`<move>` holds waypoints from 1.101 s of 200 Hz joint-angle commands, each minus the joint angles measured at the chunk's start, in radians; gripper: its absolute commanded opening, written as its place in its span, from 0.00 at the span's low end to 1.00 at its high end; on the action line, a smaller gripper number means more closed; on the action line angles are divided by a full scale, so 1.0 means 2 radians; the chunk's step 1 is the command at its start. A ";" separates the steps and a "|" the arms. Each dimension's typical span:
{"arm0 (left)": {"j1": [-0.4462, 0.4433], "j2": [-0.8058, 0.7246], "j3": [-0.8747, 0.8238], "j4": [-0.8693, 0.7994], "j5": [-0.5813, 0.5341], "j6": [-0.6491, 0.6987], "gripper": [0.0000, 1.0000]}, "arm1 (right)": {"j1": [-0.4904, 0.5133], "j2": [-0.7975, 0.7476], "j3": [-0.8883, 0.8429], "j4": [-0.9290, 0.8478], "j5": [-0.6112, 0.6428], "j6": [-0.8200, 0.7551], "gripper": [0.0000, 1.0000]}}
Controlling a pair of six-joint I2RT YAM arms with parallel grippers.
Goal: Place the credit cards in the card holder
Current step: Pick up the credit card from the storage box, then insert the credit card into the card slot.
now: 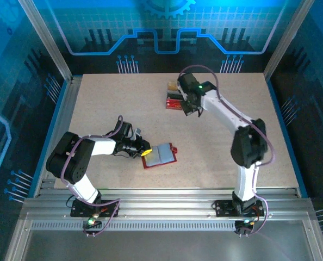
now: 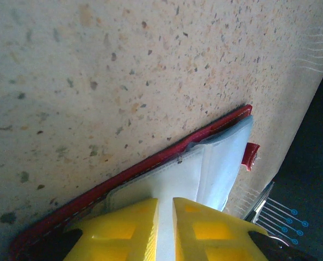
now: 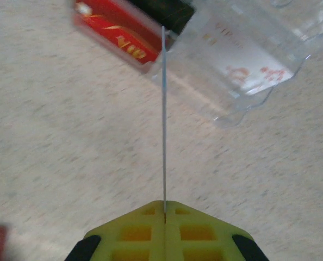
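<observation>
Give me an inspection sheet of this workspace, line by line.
Surface: speckled beige table, no spills seen.
Job's things: card holder lies open near the left arm; one credit card is pinched edge-on.
Clutter: clear plastic box and red printed piece at the far middle.
Grippers: left gripper closed on the card holder's edge; right gripper shut on the credit card.
Cables: purple cable loops over the right arm.
Surroundings: blue-lit panels, aluminium rails.
</observation>
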 commanded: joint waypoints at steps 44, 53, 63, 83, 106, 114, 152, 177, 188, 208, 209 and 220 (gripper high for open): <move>-0.009 0.014 -0.007 -0.065 -0.044 0.026 0.16 | 0.010 -0.144 -0.278 0.253 -0.315 0.130 0.00; -0.009 0.012 -0.006 -0.069 -0.047 0.028 0.16 | 0.014 -0.147 -0.303 0.286 -0.341 0.143 0.00; -0.009 0.010 -0.006 -0.070 -0.048 0.029 0.16 | 0.018 -0.148 -0.326 0.318 -0.358 0.152 0.00; -0.009 0.009 -0.005 -0.076 -0.052 0.032 0.16 | 0.026 -0.150 -0.368 0.380 -0.376 0.174 0.00; -0.009 0.009 -0.003 -0.079 -0.054 0.034 0.16 | 0.038 -0.150 -0.397 0.428 -0.386 0.187 0.00; -0.009 0.009 -0.003 -0.079 -0.055 0.034 0.16 | 0.043 -0.151 -0.407 0.440 -0.385 0.189 0.00; -0.009 0.008 -0.003 -0.081 -0.058 0.035 0.16 | 0.055 -0.135 -0.460 0.516 -0.391 0.221 0.00; -0.009 0.008 -0.002 -0.084 -0.061 0.037 0.16 | 0.060 -0.124 -0.480 0.549 -0.391 0.229 0.00; -0.009 0.008 -0.002 -0.085 -0.062 0.036 0.16 | 0.060 -0.120 -0.485 0.562 -0.392 0.231 0.00; -0.009 0.008 -0.001 -0.089 -0.065 0.037 0.16 | 0.060 -0.113 -0.487 0.566 -0.392 0.233 0.00; -0.009 0.008 -0.001 -0.089 -0.066 0.038 0.16 | 0.060 -0.113 -0.487 0.566 -0.392 0.233 0.00; -0.009 0.007 0.000 -0.090 -0.068 0.039 0.16 | 0.060 -0.110 -0.486 0.566 -0.392 0.233 0.00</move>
